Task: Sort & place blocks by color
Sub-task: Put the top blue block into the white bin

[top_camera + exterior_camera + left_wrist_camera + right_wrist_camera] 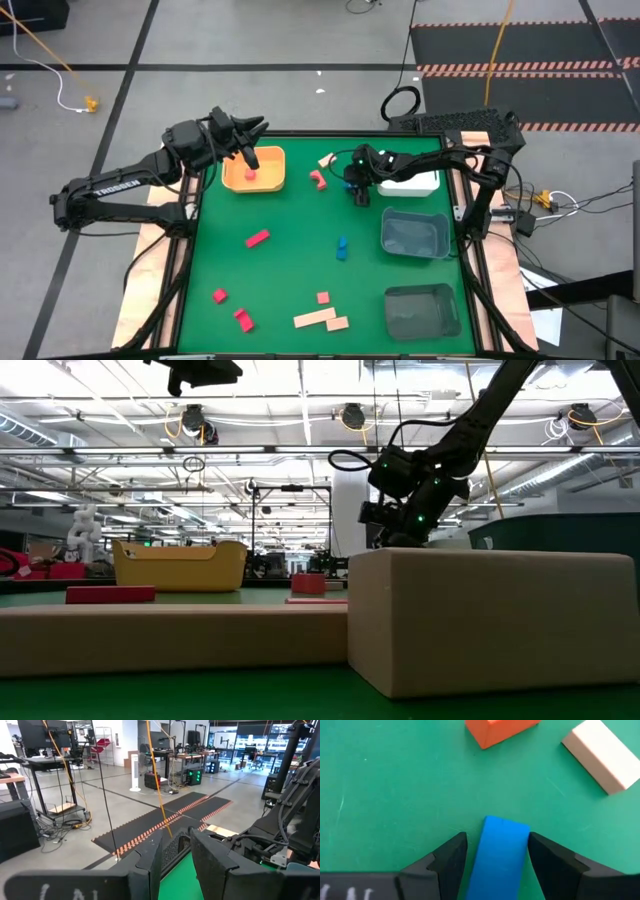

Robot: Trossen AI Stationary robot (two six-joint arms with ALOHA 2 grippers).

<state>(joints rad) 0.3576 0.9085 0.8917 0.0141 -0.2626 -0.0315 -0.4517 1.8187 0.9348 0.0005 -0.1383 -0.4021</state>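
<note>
Two arms are over the green table (300,250). The right gripper (361,192) hangs low at the far side of the mat, just left of the white tray (412,183); in its wrist view its two dark fingers (447,860) stand apart on either side of a blue block (500,852), with a thin gap visible on each side, so the block is straddled but not clamped. Near that block lie a red block (497,730) and a pale tan block (605,755), both apart from it on the mat. The left gripper (243,150) hovers over the orange tray (270,178), which holds one pink block (249,173); its fingers (150,862) show in the left wrist view close together with only a narrow slit between them and nothing held. Elsewhere in the high view, a red bar (258,238) lies left of centre, a second blue block (342,247) sits near the middle, and a small red cube (219,295) and another red block (243,319) lie at the near left. A small pink cube (323,297) sits beside two tan bars (320,319) at the near edge. Two grey trays (415,235) stand along the right side, one behind the other.
</note>
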